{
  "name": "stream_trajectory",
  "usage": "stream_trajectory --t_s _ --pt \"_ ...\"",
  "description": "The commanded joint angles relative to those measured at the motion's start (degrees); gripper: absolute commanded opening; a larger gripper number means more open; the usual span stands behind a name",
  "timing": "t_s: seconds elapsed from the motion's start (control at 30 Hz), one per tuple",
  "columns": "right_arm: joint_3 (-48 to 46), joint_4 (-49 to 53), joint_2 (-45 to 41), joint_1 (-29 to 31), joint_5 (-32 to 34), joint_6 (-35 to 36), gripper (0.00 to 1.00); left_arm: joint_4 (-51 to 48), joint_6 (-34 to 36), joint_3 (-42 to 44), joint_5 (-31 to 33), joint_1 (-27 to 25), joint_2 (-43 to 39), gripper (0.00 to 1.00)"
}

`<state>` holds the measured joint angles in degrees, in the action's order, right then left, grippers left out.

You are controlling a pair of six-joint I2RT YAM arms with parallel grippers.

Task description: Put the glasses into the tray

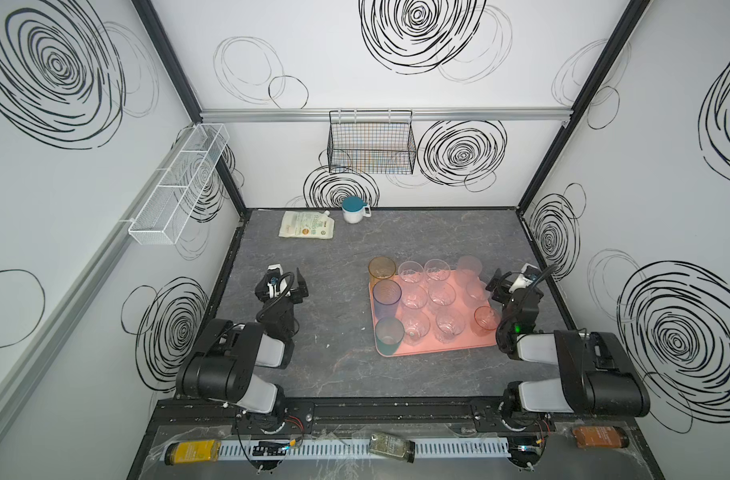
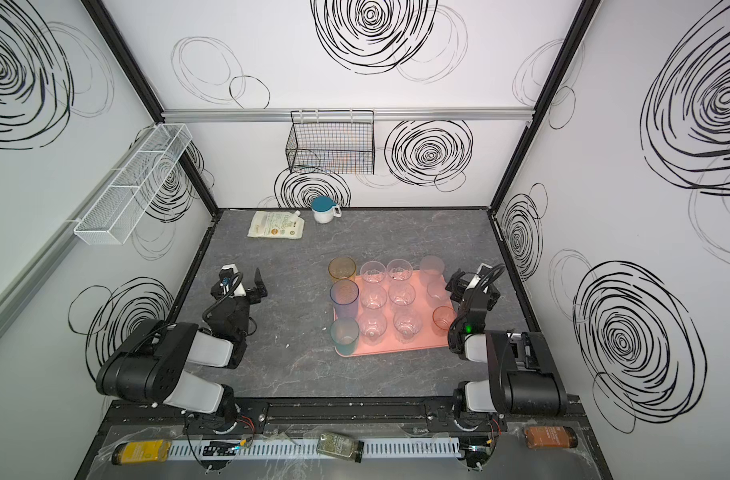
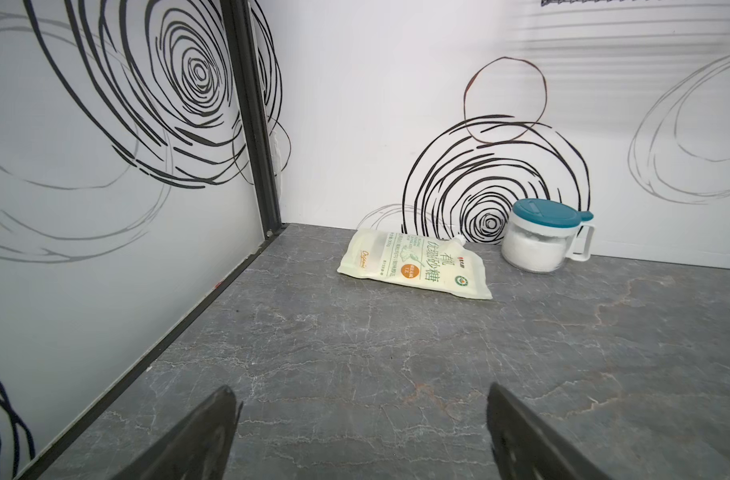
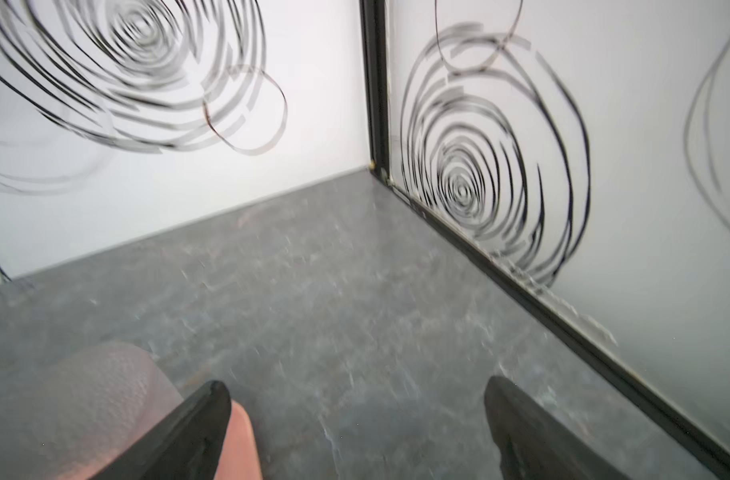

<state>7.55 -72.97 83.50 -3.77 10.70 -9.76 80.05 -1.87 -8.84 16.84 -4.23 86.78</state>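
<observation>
The glasses (image 1: 442,294) are seen standing upright on the tray (image 1: 438,348), which lies on the right half of the counter (image 1: 338,291). Twelve are counted, packed in three rows of four, probably so that all fit inside the low rim. The tinted ones line the tray's left edge, and the frosted ones are grouped at its right. Whether the amber glass (image 1: 382,268) at the far left corner is fully inside the rim cannot be told. No glass is seen loose on the counter, so the task is judged to be finished or very nearly so.

The left tool (image 3: 360,392) is held wide open and empty above bare counter, well apart from the tray. It is presumably parked there so that nothing is knocked. Beyond it, a white pouch (image 3: 415,268) and a lidded mug (image 3: 546,237) are left by the back wall, as they are no part of the task.

The right tool (image 4: 357,386) is also spread wide with nothing between its jaws. In the blurred right wrist view a frosted glass (image 4: 84,395) is seen just beside one finger, outside the gap. The tool is therefore judged to be clear of that glass, not gripping it.
</observation>
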Motion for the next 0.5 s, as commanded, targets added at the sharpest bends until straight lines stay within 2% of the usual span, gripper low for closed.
stream_trajectory --t_s 0.0,0.07,0.1,0.13,0.17,0.2,0.23,0.3,0.37,0.4,0.47 --pt "-5.2 -19.5 4.6 -0.2 -2.9 4.2 1.00 1.5 -1.0 -0.6 -1.4 0.3 -0.7 0.96" --pt "-0.1 1.0 -2.3 -0.3 -1.3 0.1 1.00 1.7 -1.0 -0.4 -1.4 0.2 -0.8 0.96" --pt "-0.5 -0.2 -1.6 -0.4 -1.4 0.0 1.00 2.0 -0.9 -0.3 -1.4 0.1 -0.8 0.96" --pt "-2.8 -8.4 0.9 -0.2 -1.9 2.2 1.00 2.2 -0.9 -0.2 -1.3 0.0 -0.9 0.96" --pt "-3.7 -12.4 2.0 -0.2 -2.1 3.0 1.00 2.4 -0.9 -0.1 -1.2 -0.1 -0.9 0.96" --pt "-3.8 -12.8 2.1 -0.2 -2.0 3.2 1.00 2.3 -0.8 0.0 -1.1 -0.1 -0.9 0.96" --pt "-3.1 -10.0 1.0 -0.2 -2.0 2.9 1.00 2.3 -0.7 -0.1 -1.1 -0.3 -0.9 0.96" --pt "0.2 2.0 -2.5 -0.2 -0.8 -0.4 1.00 1.8 -0.2 -0.4 -1.3 -0.5 -0.9 0.96" --pt "-2.3 -6.3 -0.2 -0.2 -1.3 1.2 1.00 1.8 0.0 -0.5 -1.1 -0.8 -0.8 0.96" --pt "-2.3 -6.7 -0.1 -0.2 -1.4 1.5 1.00 1.8 0.0 -0.5 -1.0 -0.8 -0.8 0.96" --pt "-0.1 0.8 -2.2 -0.2 -0.9 -0.1 1.00 1.8 0.1 -0.5 -1.1 -0.8 -0.8 0.96"
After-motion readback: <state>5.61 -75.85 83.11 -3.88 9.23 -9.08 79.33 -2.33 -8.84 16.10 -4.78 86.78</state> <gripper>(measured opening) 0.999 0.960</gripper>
